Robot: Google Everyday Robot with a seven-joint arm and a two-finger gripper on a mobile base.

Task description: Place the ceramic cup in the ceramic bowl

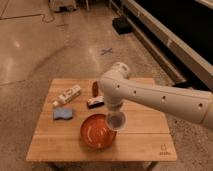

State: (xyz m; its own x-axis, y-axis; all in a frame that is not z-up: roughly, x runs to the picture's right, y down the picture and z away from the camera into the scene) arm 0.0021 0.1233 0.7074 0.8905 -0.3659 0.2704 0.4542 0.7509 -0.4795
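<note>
- Standing on a polished concrete floor [45,55] marked with a blue cross [106,51], the wooden bench [145,135] carries the ceramic bowl [95,135] near its front edge.
- Behind the bowl lie a blue sponge [63,114], a white bottle [67,95] on its side, a small dark box [95,103] and a reddish-brown object [94,88].
- The white arm [155,97] reaches in from the right.
- The end effector [116,119] hangs over the bowl's right rim, pinching the ceramic cup [117,122].
- The cup's long axis is nearly upright, its mouth turned upward.
</note>
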